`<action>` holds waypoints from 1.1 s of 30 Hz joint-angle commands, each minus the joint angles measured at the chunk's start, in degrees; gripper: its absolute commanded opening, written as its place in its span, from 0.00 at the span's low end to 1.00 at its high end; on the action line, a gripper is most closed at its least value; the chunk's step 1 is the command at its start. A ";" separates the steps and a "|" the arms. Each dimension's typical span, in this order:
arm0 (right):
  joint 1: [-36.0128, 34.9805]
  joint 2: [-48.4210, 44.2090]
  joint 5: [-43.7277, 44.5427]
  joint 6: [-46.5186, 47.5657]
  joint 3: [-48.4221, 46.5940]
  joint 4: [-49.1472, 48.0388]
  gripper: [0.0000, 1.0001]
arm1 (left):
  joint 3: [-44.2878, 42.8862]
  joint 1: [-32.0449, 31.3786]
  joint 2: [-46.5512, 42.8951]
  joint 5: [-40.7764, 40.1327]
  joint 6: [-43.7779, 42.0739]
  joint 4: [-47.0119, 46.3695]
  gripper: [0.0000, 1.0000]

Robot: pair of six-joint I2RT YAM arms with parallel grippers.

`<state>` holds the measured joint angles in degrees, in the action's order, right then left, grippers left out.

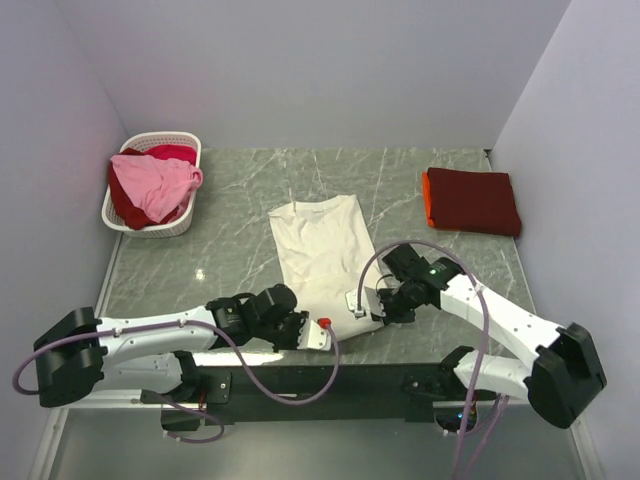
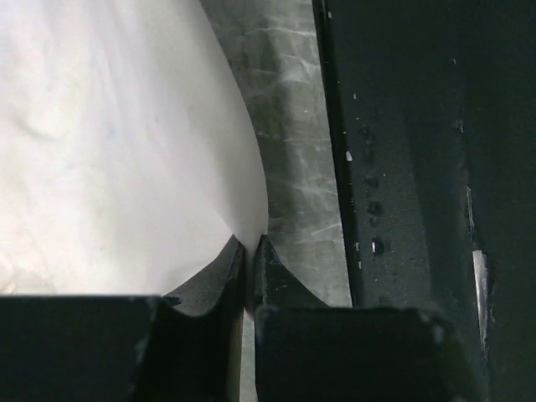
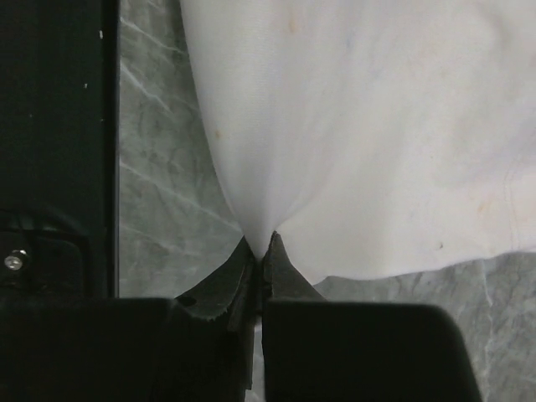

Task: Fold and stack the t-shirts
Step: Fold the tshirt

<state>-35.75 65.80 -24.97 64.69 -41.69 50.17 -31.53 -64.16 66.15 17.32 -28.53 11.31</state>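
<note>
A cream-white t-shirt (image 1: pixel 320 245) lies folded lengthwise as a long strip in the middle of the marble table. My left gripper (image 1: pixel 312 335) is shut on its near left corner; the left wrist view shows the cloth (image 2: pixel 126 142) pinched between the fingers. My right gripper (image 1: pixel 372 305) is shut on its near right corner; the right wrist view shows the cloth (image 3: pixel 352 126) drawn into the jaws. A folded dark red t-shirt (image 1: pixel 472 200) lies at the back right. Pink (image 1: pixel 152 185) and red (image 1: pixel 170 153) t-shirts lie crumpled in the basket.
A white slatted basket (image 1: pixel 190 222) stands at the back left. The table's dark near edge (image 2: pixel 419 167) runs just on the near side of both grippers. White walls close in the table on three sides.
</note>
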 commanded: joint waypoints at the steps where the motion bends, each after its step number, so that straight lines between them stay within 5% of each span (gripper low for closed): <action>1: 0.41 -3.22 1.23 -3.77 -0.67 1.60 0.00 | -2.40 -0.18 -2.86 -2.10 1.56 2.14 0.01; 4: 3.39 -0.17 1.94 -5.53 -5.23 0.02 0.00 | -3.97 2.80 -2.70 -2.21 -1.87 2.22 0.01; 11: 9.20 12.67 3.09 -8.08 -21.66 -1.92 0.00 | -8.28 20.88 -0.41 3.40 -8.20 -1.98 0.00; 16: 11.13 25.59 3.88 -11.15 -36.07 -3.23 0.00 | -16.35 31.09 9.23 7.02 -8.99 -3.92 0.01; 26: 13.16 46.25 8.18 -17.66 -59.89 -5.43 0.00 | -24.37 40.51 23.93 7.81 -8.12 -10.78 0.01; 33: 13.69 51.53 9.59 -20.47 -62.02 -11.14 0.00 | -25.25 43.07 29.21 3.78 -5.74 -16.93 0.01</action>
<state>-23.20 117.30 -17.72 46.28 -100.86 43.07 -55.09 -21.93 94.63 22.76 -35.44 -1.69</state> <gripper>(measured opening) 0.029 0.093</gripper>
